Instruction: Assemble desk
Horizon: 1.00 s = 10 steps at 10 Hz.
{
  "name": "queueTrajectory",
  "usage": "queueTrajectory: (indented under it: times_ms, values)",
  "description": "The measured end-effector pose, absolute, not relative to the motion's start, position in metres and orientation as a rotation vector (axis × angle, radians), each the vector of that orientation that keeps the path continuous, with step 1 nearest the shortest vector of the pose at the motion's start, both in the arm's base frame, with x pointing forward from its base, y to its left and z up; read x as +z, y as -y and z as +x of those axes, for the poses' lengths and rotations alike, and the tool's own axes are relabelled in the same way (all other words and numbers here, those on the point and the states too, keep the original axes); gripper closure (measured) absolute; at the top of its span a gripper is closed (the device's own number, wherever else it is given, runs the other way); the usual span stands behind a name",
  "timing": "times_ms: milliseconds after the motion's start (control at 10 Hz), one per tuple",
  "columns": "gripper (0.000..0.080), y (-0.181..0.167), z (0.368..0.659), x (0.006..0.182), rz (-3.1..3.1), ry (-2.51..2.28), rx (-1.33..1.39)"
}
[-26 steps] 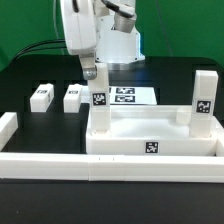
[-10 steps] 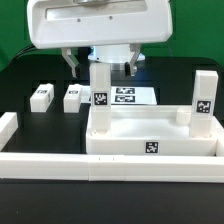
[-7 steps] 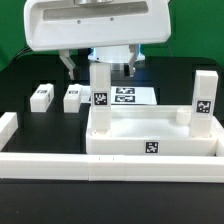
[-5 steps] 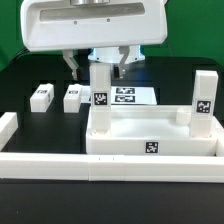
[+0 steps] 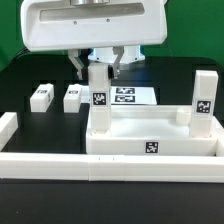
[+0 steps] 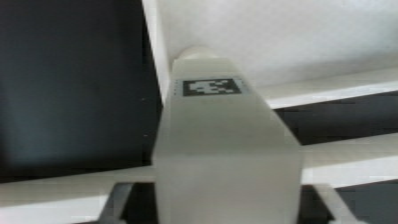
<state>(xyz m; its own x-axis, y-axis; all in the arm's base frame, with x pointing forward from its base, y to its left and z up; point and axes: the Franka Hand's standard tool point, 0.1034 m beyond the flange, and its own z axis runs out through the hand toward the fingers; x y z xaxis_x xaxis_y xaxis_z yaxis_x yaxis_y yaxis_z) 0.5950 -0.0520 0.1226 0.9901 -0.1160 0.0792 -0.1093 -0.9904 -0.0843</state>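
The desk (image 5: 125, 146) lies tray-side up behind the front rail (image 5: 50, 165), so legs drop in from above. One leg (image 5: 100, 92) stands in its near corner on the exterior view's left. The gripper (image 5: 97, 64) straddles its top, likely to twist it home; whether the jaws pinch it I cannot tell.

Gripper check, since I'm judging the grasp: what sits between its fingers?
An upright desk leg stands between the gripper's fingers, shown in both views; contact is unclear.
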Motion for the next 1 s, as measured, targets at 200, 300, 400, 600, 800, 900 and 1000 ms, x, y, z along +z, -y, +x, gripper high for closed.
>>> queueTrajectory:
  times_ms: [200, 300, 400, 600, 800, 900, 1000]
  values:
    - [0.0512, 0.0549, 0.5953, 0.1218, -3.000, -0.566, -0.141]
    - [0.0511, 0.0563, 0.5951, 0.1216, -2.956, -0.754, -0.155]
    - [0.0511, 0.0578, 0.5944, 0.1214, -2.913, -0.889, -0.151]
    - [0.0511, 0.0612, 0.5919, 0.1208, -2.763, -1.236, -0.135]
    - [0.0511, 0.0599, 0.5909, 0.1206, -2.572, -1.572, -0.114]
    - [0.0511, 0.0594, 0.5912, 0.1205, -2.504, -1.675, -0.105]
    - [0.0511, 0.0591, 0.5916, 0.1204, -2.436, -1.768, -0.097]
